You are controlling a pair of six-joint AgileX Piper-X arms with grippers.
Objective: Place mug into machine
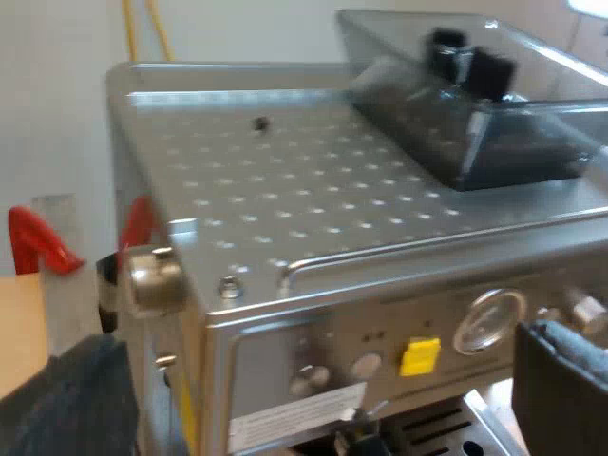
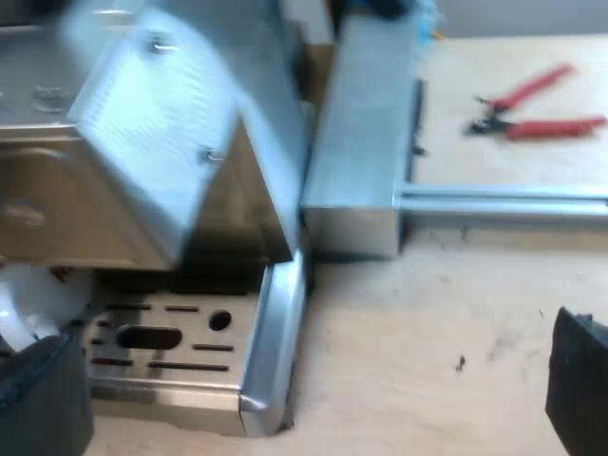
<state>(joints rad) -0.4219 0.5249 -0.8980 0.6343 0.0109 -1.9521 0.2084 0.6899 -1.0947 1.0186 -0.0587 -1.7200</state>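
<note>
The espresso machine (image 1: 313, 218) stands close under my left gripper (image 1: 313, 418), which is open, one finger on each side of the machine's front panel. Its perforated top carries the smoky bean hopper (image 1: 475, 104). The front shows a round gauge (image 1: 487, 321), a yellow button (image 1: 420, 355) and metal knobs. My right gripper (image 2: 309, 404) is open low over the wooden table, by the corner of the slotted drip tray (image 2: 171, 347). A white rounded thing (image 2: 28, 304), perhaps the mug, sits at the tray's edge beside one finger (image 2: 43, 399); most of it is hidden.
Red-handled pliers (image 2: 541, 109) lie on the wooden table (image 2: 427, 323) beyond a metal rail (image 2: 503, 201) and a metal block (image 2: 356, 142). Two red shapes (image 1: 43, 242) show beside the machine, past its side knob (image 1: 155, 278).
</note>
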